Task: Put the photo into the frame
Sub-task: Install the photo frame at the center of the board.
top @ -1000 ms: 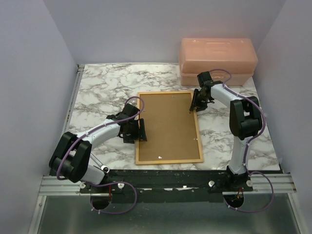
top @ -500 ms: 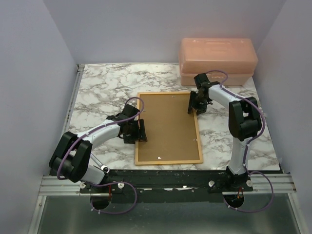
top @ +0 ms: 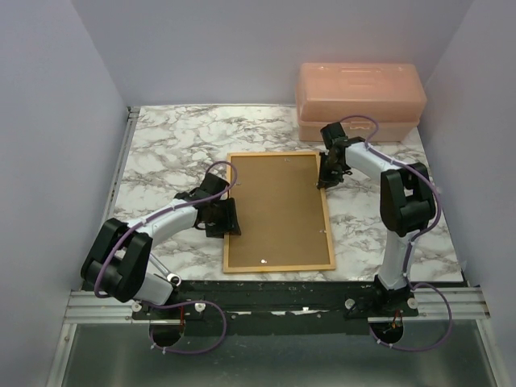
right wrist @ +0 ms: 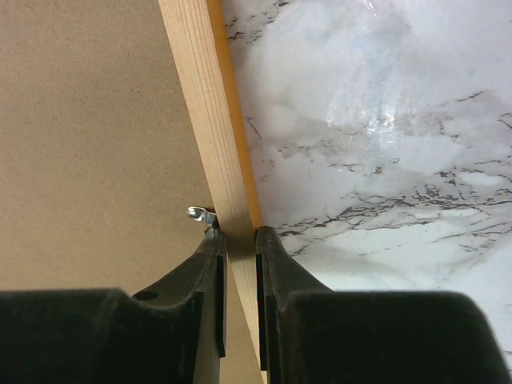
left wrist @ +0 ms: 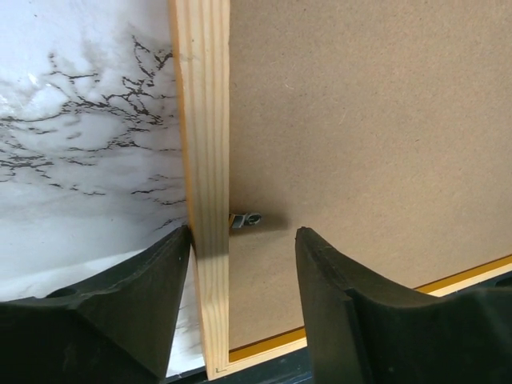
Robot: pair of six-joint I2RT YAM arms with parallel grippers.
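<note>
The photo is out of sight, perhaps already under the backing board (top: 278,210) seated in the face-down frame (top: 278,267). The right gripper (right wrist: 240,236) pinches the frame's right rail narrowly beside a metal tab (right wrist: 200,214), and the left gripper (left wrist: 243,234) straddles the left rail, jaws wide. I judge only fastening is left.

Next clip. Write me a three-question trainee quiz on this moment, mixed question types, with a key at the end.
1. True or false: the brown backing board lies inside the frame.
2. Multiple choice: what are the fingers of the right gripper closed on? A) the frame's wooden side rail B) the pink box C) nothing
3. Fill in: the left gripper straddles the frame's other side rail with its fingers ____.

Key: 1 true; 2 A; 3 open.
</note>
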